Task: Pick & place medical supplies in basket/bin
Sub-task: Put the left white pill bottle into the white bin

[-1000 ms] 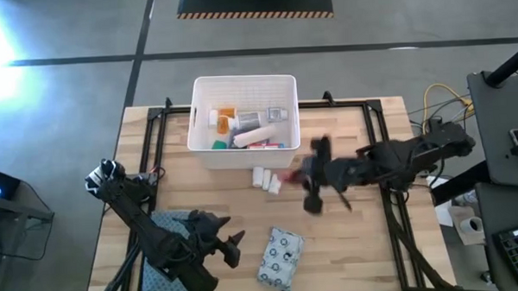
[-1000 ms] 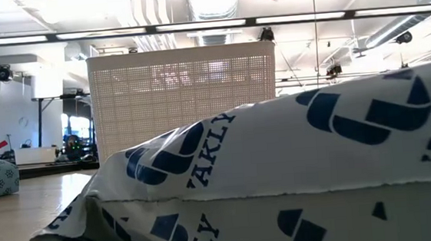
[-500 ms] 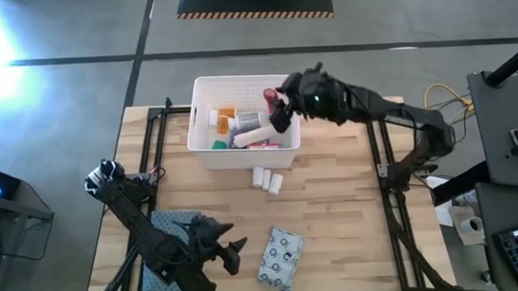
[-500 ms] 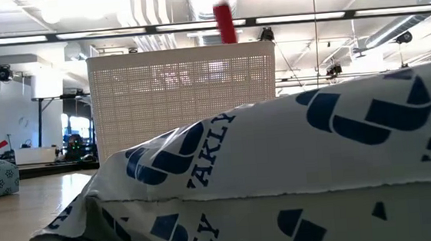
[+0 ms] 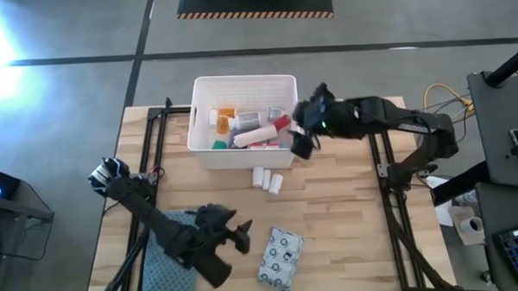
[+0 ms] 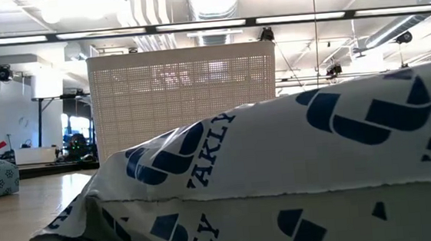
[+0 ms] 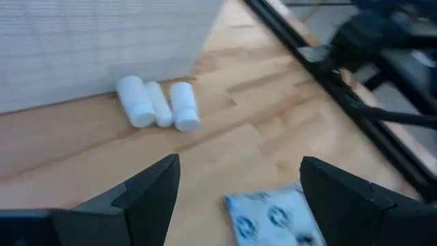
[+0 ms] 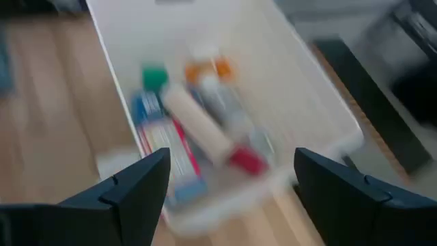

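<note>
The white bin [image 5: 201, 130] stands at the table's far middle with several supplies inside, among them a red tube [image 5: 281, 124], which also shows in the right wrist view [image 8: 246, 159], and an orange vial [image 8: 207, 68]. My right gripper [image 5: 299, 141] hangs open over the bin's near right corner, holding nothing. White rolls [image 5: 267, 179] lie side by side on the wood just in front of the bin. A patterned packet [image 5: 282, 257] lies flat near the front edge. My left gripper [image 5: 242, 236] stands open beside that packet, over the table's near left.
A blue-grey cloth [image 5: 163, 257] lies under my left arm at the near left. The patterned packet, white with blue print [image 6: 282, 177], fills the front of the low view, the bin's wall [image 6: 182, 92] behind it. Bare wood stretches right of the rolls [image 7: 157, 106].
My right gripper has carried the red tube up from the table near the rolls and over the bin, then opened. The tube has dropped and now lies in the bin. The gripper has since drawn back toward the bin's near right corner. My left arm has shifted a little rightward.
</note>
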Tool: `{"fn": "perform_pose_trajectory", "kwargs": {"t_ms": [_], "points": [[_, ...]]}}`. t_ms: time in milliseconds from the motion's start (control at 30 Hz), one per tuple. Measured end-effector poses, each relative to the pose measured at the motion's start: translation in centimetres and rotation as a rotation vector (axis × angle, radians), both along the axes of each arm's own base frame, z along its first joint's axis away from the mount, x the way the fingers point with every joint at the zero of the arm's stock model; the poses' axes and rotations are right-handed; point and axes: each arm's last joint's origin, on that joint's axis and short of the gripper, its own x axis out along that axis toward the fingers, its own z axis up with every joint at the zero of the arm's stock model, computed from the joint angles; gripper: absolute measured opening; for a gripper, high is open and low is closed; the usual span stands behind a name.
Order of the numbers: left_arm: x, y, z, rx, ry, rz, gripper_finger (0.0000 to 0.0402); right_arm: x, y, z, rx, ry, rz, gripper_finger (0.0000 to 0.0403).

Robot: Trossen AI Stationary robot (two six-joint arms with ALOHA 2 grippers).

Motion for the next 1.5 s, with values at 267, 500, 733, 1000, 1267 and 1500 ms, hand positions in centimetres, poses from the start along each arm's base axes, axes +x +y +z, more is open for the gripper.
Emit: {"fn": "perform_pose_trajectory", "kwargs": {"t_ms": [267, 500, 733, 1000, 1267, 1500], "points": [[2.9, 4.6, -1.4, 0.011, 0.14, 0.028, 0.0281, -4.3, 2.5, -2.4, 0.205, 0.222, -0.298, 0.0294], [4.2, 9.1, -4.1, -0.078, 0.249, 0.117, 0.0281, -6.0, 3.5, -5.7, 0.287, 0.269, -0.4, 0.0299], [5.2, 11.8, -7.6, -0.124, 0.179, 0.181, 0.0281, -8.2, 4.3, -9.3, 0.35, 0.296, -0.515, 0.0297], [5.8, 14.8, -11.6, -0.24, 0.06, 0.15, 0.0281, -9.2, 4.8, -12.3, 0.455, 0.261, -0.565, 0.0295], [5.4, 16.7, -12.7, -0.213, 0.1, 0.185, 0.0281, -9.4, 4.8, -13.4, 0.473, 0.257, -0.578, 0.0294], [5.6, 17.3, -12.7, -0.207, 0.083, 0.188, 0.0281, -9.2, 4.8, -13.5, 0.477, 0.239, -0.572, 0.0291]]}}
